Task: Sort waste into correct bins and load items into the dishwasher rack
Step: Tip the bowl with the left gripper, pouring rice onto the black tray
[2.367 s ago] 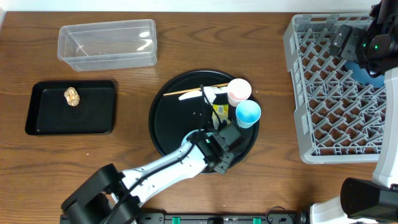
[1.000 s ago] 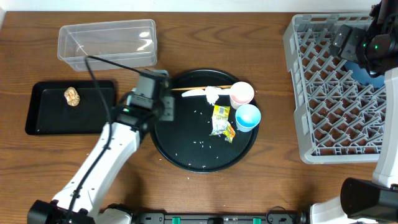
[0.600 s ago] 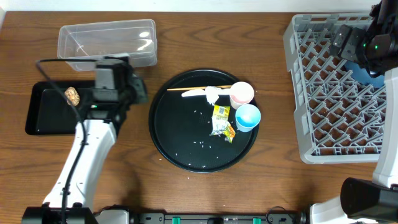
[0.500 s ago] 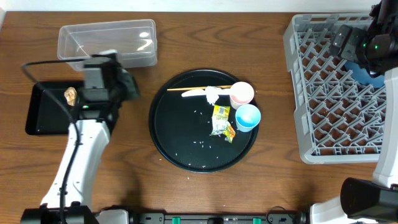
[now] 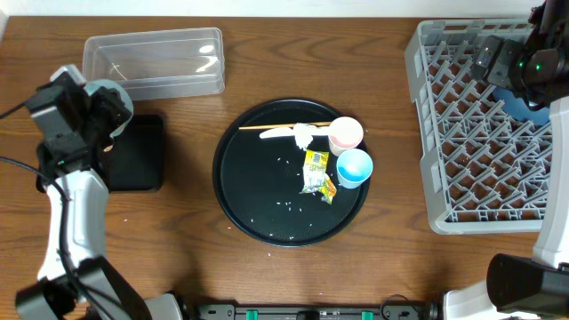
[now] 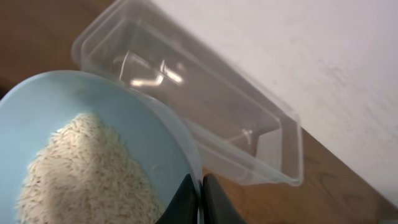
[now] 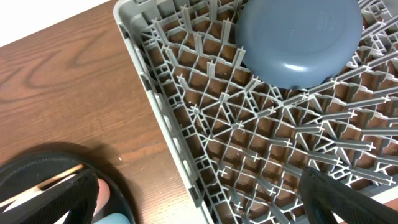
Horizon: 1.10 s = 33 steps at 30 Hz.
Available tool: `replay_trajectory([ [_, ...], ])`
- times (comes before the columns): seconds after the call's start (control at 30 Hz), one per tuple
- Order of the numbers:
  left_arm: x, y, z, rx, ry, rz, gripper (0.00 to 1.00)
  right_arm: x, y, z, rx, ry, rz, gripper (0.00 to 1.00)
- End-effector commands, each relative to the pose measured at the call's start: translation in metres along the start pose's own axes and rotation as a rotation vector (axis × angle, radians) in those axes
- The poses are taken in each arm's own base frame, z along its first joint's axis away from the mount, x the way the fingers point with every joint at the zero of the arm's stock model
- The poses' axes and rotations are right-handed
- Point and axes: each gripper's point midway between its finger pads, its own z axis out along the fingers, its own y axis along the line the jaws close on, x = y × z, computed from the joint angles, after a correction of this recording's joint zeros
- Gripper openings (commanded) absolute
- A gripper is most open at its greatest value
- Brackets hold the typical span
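1. Dishwasher rack (image 5: 471,133): grey lattice crate at the right end of the tabletop (image 5: 196,258).
2. Round black tray (image 5: 258,191): mid-tabletop, well apart from the rack.
3. Clear tub (image 5: 156,62): far left, beyond the black rectangular tray (image 5: 138,156). The tub is see-through with nothing visible inside. The black tray is partly hidden under the left arm.
4. Dark-blue bowl (image 7: 298,37): upside down in the rack, under the right arm.
5. Pale-blue bowl (image 6: 143,143): raised near the clear tub's near left corner, holding a heap of rice (image 6: 74,168).
6. Left pincer (image 6: 200,196): clenched on that bowl's rim, one finger inside and one outside.
7. Right pincer (image 5: 524,71): over the rack, jaws released and wide, nothing in them. Two dark fingers show in the wrist view.
8. Light-blue cup (image 5: 354,166) and pink cup (image 5: 345,133): just beside each other at the round tray's right edge.
9. Yellow-green wrapper (image 5: 316,173): on the round tray, beside the light-blue cup.
10. White tissue (image 5: 304,135): crumpled, next to the pink cup.
11. Chopstick (image 5: 276,128): lying across the tray's far side.
12. Loose rice grains (image 5: 286,206): scattered on the round tray.
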Motion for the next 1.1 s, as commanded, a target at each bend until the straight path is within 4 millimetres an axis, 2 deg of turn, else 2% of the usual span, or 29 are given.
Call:
replay_trajectory([
  [0.0,0.006,0.012,0.007,0.056,0.055,-0.103,0.06,0.000,-0.004,-0.001,0.014,-0.003,0.018,0.99],
  [0.07,0.006,0.022,0.012,0.077,0.066,-0.132,0.06,0.000,-0.004,-0.001,0.014,-0.003,0.018,0.99],
  [0.23,0.004,0.024,0.018,0.212,0.094,-0.194,0.06,0.000,-0.004,-0.001,0.014,-0.003,0.018,0.99],
  [0.5,0.022,0.037,0.025,0.296,0.184,-0.276,0.06,0.000,-0.004,-0.001,0.014,-0.003,0.018,0.99],
  [0.77,0.010,0.018,0.013,0.442,0.187,-0.285,0.06,0.000,-0.004,-0.001,0.014,-0.003,0.018,0.99],
  [0.93,0.009,0.006,0.007,0.511,0.212,-0.288,0.06,0.000,-0.004,-0.001,0.014,-0.003,0.018,0.99],
  [1.07,0.010,0.005,0.003,0.532,0.224,-0.290,0.06,0.000,-0.004,-0.001,0.014,-0.003,0.018,0.99],
])
